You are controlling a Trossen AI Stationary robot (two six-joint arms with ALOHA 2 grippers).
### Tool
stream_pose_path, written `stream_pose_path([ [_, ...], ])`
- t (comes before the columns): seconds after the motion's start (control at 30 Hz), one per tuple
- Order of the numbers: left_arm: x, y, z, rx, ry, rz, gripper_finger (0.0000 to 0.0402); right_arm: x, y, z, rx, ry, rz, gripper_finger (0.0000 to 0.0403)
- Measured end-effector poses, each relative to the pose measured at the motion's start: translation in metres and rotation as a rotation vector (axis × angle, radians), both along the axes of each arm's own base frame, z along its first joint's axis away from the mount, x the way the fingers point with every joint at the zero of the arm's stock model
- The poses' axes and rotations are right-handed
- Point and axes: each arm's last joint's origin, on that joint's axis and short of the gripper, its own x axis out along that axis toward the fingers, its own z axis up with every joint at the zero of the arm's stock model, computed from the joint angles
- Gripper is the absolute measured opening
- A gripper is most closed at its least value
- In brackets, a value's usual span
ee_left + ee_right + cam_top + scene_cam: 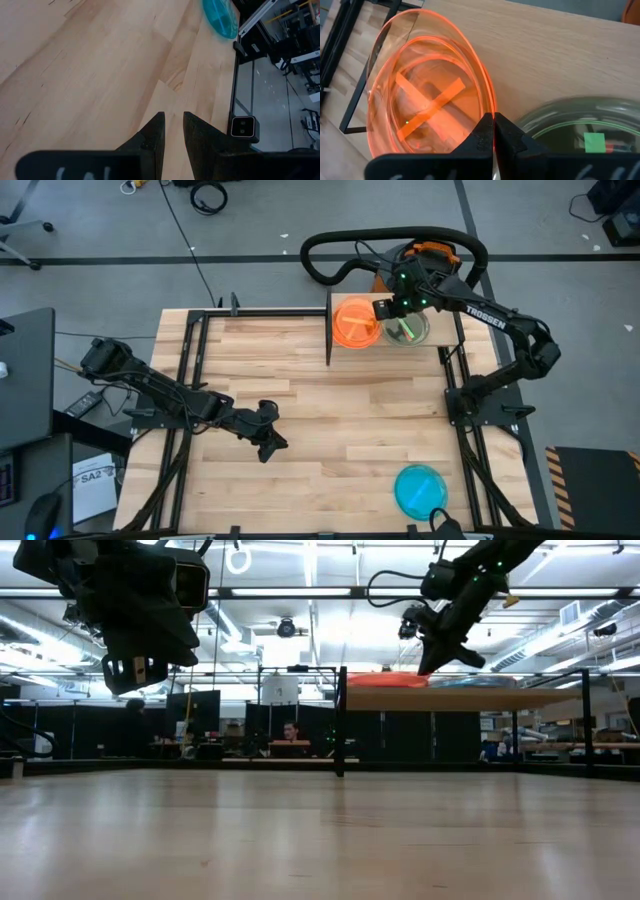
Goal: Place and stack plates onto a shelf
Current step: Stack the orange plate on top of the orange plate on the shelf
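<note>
The shelf [446,330] is a light-wood board on a black frame at the table's far edge. An orange plate [355,322] sits on the shelf's left part, and a second orange one seems nested under it [420,115]. A greenish plate [408,331] lies on the board to its right. My right gripper [384,310] is above the shelf between them, shut on the orange plate. A blue plate [420,488] lies flat on the table near its near edge. My left gripper [270,436] hovers over the table's left middle, narrowly open, holding nothing. My right gripper pinches the orange plate's rim [492,111] on the side that faces the greenish plate, between its two fingers. The fingers come from above, slanting down from the right. In the low view the plate [385,680] lies about level on top of the shelf.
The shelf's black frame post [329,330] stands at its left end. Black rails [190,380] run along the table's left and right sides. The blue plate also shows in the left wrist view [220,17], by the table's edge. A person [290,732] sits far behind the table.
</note>
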Motion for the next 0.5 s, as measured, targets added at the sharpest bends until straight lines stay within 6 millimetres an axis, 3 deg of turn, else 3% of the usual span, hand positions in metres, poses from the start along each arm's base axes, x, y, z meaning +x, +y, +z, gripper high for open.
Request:
stream_pose_path([
  [0.5,0.0000,0.0000,0.0000,0.000,0.000,0.000,0.0075,0.0022,-0.0017,0.0023,-0.013,-0.037,0.003,0.0022],
])
